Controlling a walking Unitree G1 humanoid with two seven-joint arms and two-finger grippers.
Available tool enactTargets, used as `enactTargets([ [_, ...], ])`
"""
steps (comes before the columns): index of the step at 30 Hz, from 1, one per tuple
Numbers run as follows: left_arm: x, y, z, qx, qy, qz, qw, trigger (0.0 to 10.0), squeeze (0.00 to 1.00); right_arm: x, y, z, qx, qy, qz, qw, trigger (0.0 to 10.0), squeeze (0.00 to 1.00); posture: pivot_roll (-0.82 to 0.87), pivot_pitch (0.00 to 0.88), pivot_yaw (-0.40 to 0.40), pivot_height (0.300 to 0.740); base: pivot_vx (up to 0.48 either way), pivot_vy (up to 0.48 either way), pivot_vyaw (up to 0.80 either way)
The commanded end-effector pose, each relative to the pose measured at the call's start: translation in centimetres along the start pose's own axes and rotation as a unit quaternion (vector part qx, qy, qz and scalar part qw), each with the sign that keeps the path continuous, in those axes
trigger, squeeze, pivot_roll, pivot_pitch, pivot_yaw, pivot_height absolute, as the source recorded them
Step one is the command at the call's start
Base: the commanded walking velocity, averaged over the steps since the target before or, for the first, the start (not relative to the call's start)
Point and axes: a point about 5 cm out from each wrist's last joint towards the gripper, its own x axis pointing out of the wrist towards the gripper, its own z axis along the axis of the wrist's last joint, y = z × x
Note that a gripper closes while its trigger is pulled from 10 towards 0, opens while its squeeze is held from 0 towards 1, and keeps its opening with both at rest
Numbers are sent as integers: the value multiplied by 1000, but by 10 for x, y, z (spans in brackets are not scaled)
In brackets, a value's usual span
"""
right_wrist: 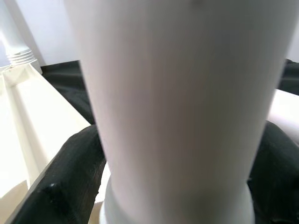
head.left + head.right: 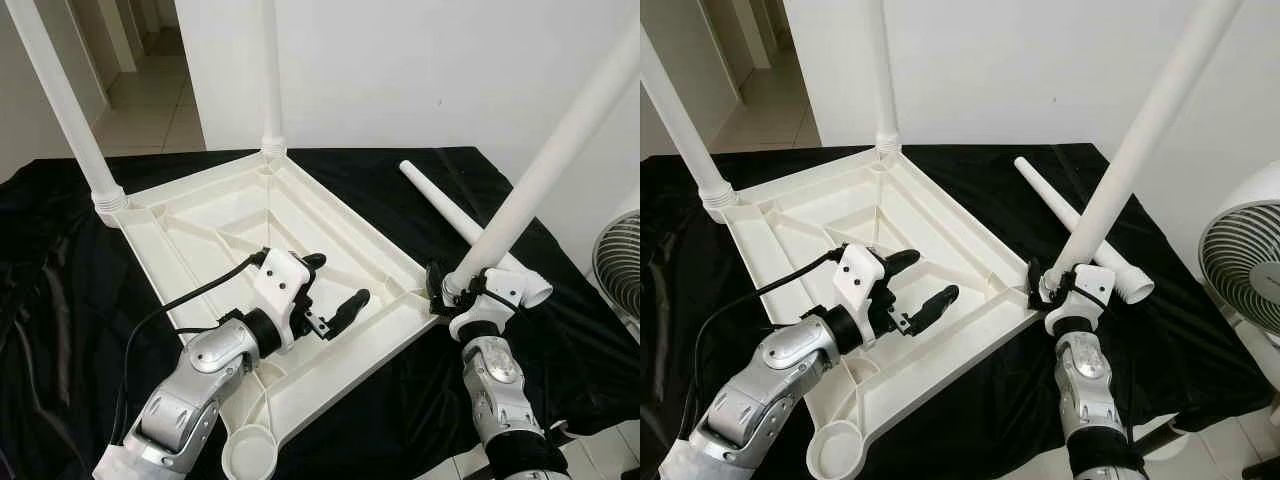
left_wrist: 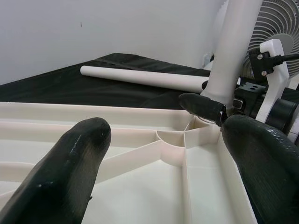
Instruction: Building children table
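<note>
A white plastic table top (image 2: 200, 225) lies upside down on a black cloth. Two white legs (image 2: 60, 100) (image 2: 270, 70) stand in its far corners. My right gripper (image 2: 450, 290) is shut on a third leg (image 2: 545, 165), which leans to the right with its foot at the right corner socket. In the right wrist view that leg (image 1: 177, 107) sits between both fingers (image 1: 60, 182). My left gripper (image 2: 342, 278) hovers open over the ribbed underside, holding nothing and pointing toward that corner. A fourth leg (image 2: 445, 205) lies loose on the cloth behind.
The near corner socket (image 2: 250, 450) has no leg in it. A white fan (image 2: 1245, 260) stands on the floor at the right. A white wall rises behind the table, and a doorway opens at the far left.
</note>
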Motion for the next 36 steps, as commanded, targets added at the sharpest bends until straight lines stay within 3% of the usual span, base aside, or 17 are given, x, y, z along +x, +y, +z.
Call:
enactTargets([
  [1,-1,-4,0,1,4,-29,1000,10000,0,-1,-1,-1,2,6,3,1000,10000,0,11,48,30,740,0,0,0],
  [29,0,-4,0,1,5,-29,1000,10000,0,3,-4,19,-25,-30,38,999,10000,0,8,52,30,740,0,0,0],
  [36,-1,-4,0,1,5,-30,1000,10000,0,2,-2,26,-51,-33,86,994,10000,0,8,53,31,740,0,0,0],
])
